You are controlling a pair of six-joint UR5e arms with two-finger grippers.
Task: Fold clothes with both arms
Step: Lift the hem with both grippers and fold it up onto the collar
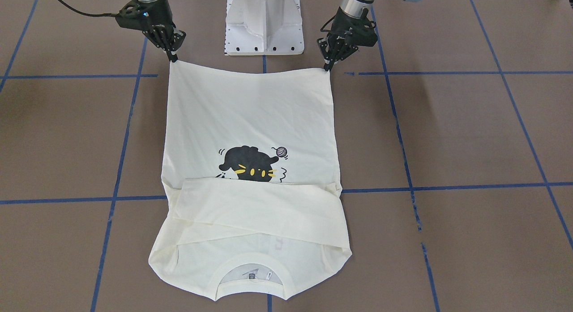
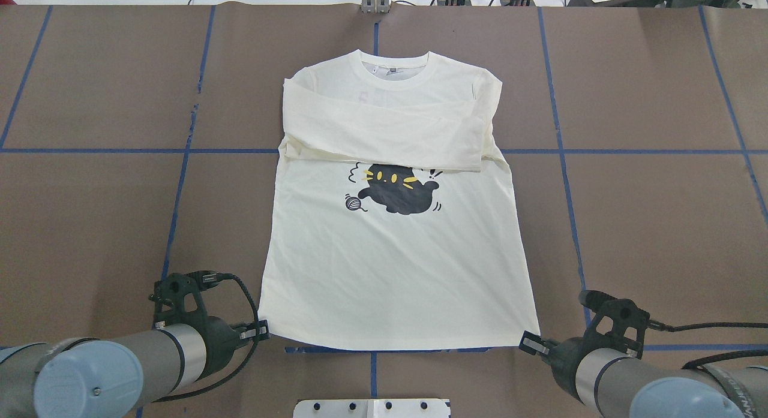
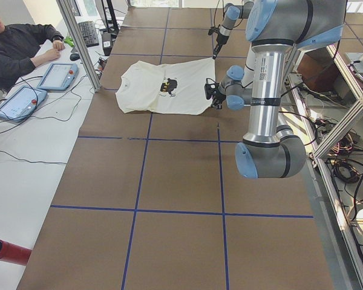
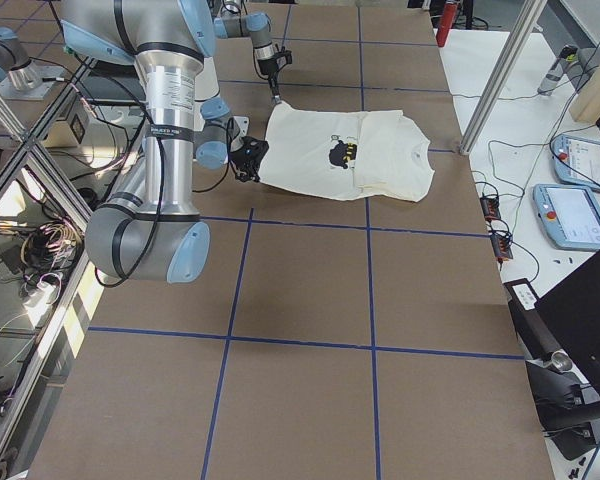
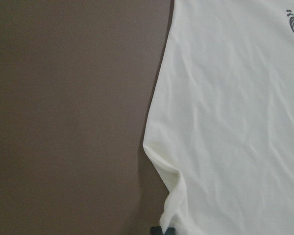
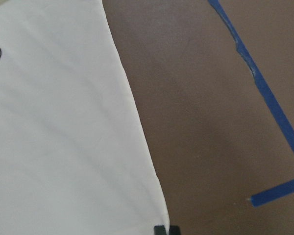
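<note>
The shirt (image 2: 396, 268) lies flat in the middle of the bench (image 2: 90, 226), print side up. Seen from over the robot's shoulders, its collar (image 2: 395, 64) is at 12 o'clock and its hem at 6 o'clock. Both sleeves (image 2: 384, 133) are already folded in across the chest, one lapping over the other, and they cover the top edge of the cat print (image 2: 399, 187). The body below them is smooth and only lightly creased.

The left fingers (image 2: 262, 330) sit at the hem corner at 7 o'clock. The left wrist view shows them clenched, with the cloth puckering into them, so they are grasping that corner. The right fingers (image 2: 530, 343) meet the hem corner at 5 o'clock and look clenched on its very tip, though that grip is thinner and harder to read. From across the bench the hem runs nearly straight between the two corners and is held up a little way off the surface.

By my reading the task is roughly half done: the sleeve step is finished and both corners are in hand. What is left is to carry the hem toward 12 o'clock, lay it over the sleeves near the collar, release it, and perhaps fold once more to make it compact
</note>
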